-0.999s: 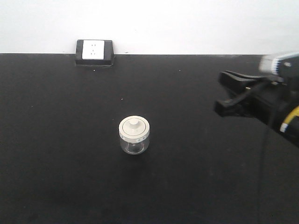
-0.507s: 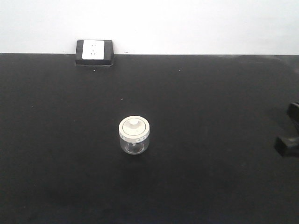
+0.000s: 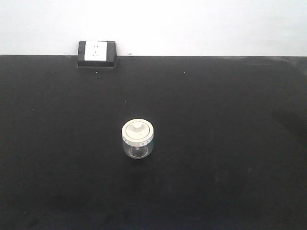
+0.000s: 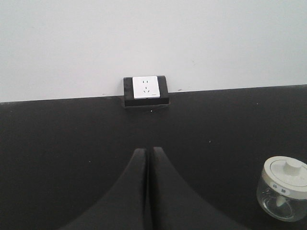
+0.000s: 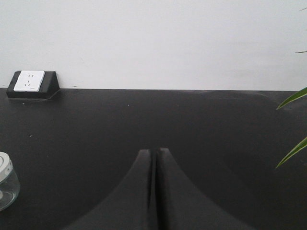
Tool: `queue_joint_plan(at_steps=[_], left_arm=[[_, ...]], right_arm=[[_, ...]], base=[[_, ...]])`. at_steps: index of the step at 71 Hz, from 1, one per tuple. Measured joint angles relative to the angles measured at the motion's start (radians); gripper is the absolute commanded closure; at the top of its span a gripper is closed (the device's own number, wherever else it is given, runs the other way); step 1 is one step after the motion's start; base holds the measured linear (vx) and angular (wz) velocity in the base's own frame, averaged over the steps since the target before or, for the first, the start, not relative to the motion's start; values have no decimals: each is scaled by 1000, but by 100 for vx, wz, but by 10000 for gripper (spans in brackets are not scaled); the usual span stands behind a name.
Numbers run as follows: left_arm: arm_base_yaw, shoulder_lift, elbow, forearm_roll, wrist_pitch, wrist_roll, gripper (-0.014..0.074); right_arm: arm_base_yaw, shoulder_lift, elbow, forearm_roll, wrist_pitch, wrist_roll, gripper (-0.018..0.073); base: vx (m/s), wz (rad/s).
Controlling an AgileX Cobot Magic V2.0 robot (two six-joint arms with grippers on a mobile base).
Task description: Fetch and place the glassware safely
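A small clear glass jar (image 3: 137, 140) with a round cream-white lid (image 3: 137, 131) and a knob on top stands upright on a black worktop (image 3: 220, 143), roughly in the middle of the surface as the front camera sees it. No arm shows in that front view. From the left wrist camera, the left pincer (image 4: 147, 152) appears as two black fingers pressed together, closed and holding nothing, with their tips meeting at a thin seam. The jar (image 4: 285, 194) sits ahead of and well off to the right of this pincer, apart from it, and a small label shows on the lid's rim. Straight ahead of the left pincer, at the far edge of the worktop where it meets a pale wall (image 4: 153, 38), rests a black box with a white socket face (image 4: 146, 88). From the right wrist camera, the right pincer (image 5: 154, 153) is likewise closed and empty, its black fingers meeting at a seam. The jar (image 5: 6, 182) lies to the left of this pincer, cut off by the picture's edge. The socket box (image 5: 32, 83) sits far ahead and to the left. Green leaf tips (image 5: 292, 122) reach in on the pincer's right side.
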Motion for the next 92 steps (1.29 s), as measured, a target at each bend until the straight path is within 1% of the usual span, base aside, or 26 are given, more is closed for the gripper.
queue_joint_plan(at_steps=[74,84,92], left_arm=[[0,-16,5,0,4,0,603],[0,-92,76,0,8,0,603],[0,-186,182,-5,8,0,603]], right_arm=[[0,-2,1,0,5,0,567],[0,-2,1,0,6,0,567],[0,-2,1,0,7,0,567]], base=[[0,0],[0,0],[0,0]])
